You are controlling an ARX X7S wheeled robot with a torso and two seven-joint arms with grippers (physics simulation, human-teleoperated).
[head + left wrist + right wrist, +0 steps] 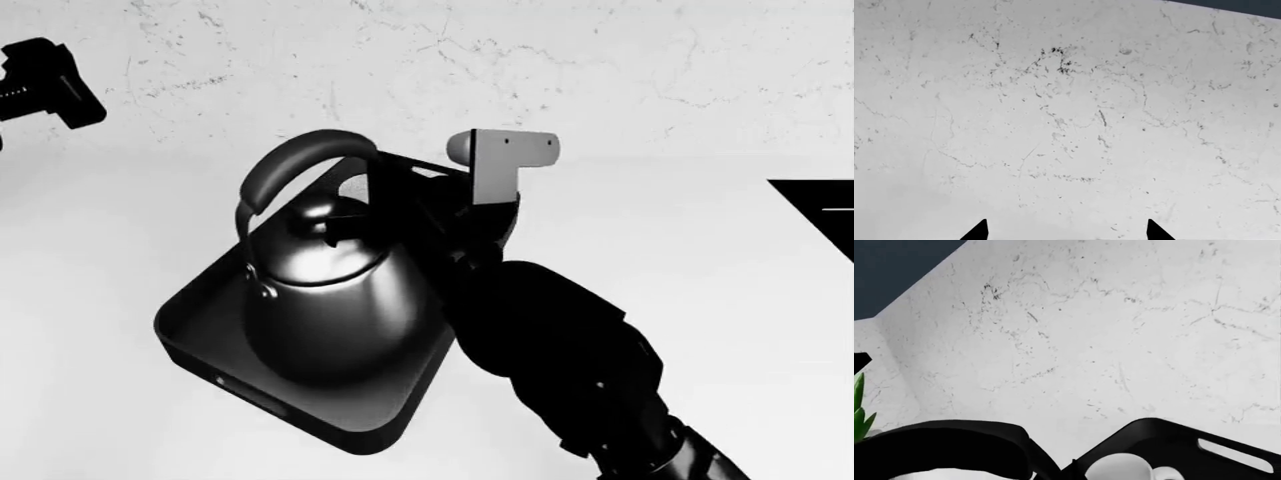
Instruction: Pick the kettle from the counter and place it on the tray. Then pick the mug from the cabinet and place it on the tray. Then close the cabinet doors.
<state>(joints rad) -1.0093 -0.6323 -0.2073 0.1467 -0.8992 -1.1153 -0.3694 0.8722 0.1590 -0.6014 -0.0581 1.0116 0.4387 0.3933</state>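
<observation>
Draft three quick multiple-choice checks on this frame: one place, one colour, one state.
1. Where is the kettle?
A. Inside the tray's rim
B. In the sink
C. On bare counter, apart from the tray

2. What colour is the tray?
A. White
B. Green
C. Black

3. What state is the left gripper in?
A. Shut on a mug
B. Open, holding nothing
C. Shut on the kettle's handle

Answers:
1. A: in the head view the kettle stands within the tray.
2. C: its rim and floor render matte black.
3. B: the left gripper shows its fingertips wide apart, with only the marble wall beyond them.
</observation>
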